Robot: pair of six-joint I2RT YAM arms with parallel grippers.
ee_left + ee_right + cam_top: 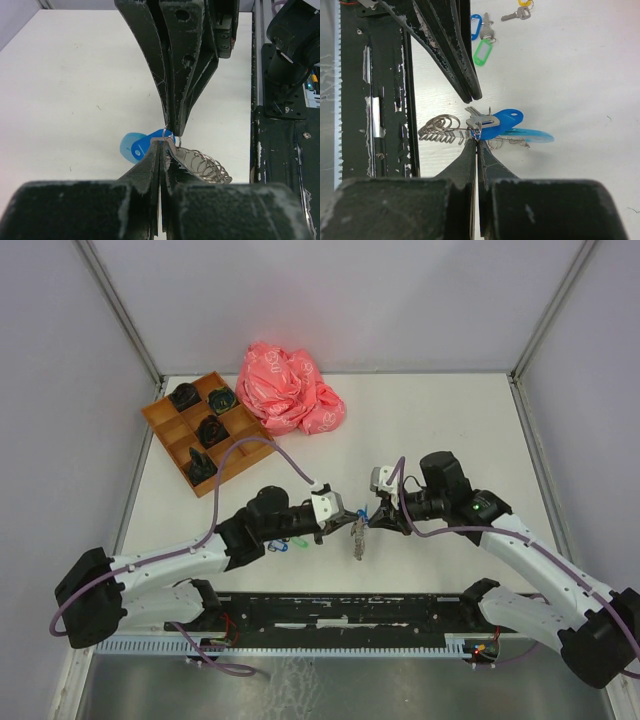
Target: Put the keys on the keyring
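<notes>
My two grippers meet tip to tip above the table's middle. The left gripper (pixel 165 142) is shut on nothing, just short of the keyring (pixel 205 166), whose silvery loops hang below it (pixel 357 540). The right gripper (pixel 478 141) is shut on the small wire ring of a key with a blue tag (pixel 504 121), beside a light blue piece (pixel 535 136). That blue tag (pixel 134 145) shows behind the left fingertips. Other keys lie on the table: blue tag (pixel 476 22), green tag (pixel 482 52), yellow tag (pixel 524 2). They lie under the left forearm (pixel 285 543).
A wooden tray (pixel 160 420) with compartments holding dark objects stands at the back left. A crumpled pink bag (pixel 288 388) lies at the back centre. A black rail (pixel 350 610) runs along the near edge between the arm bases.
</notes>
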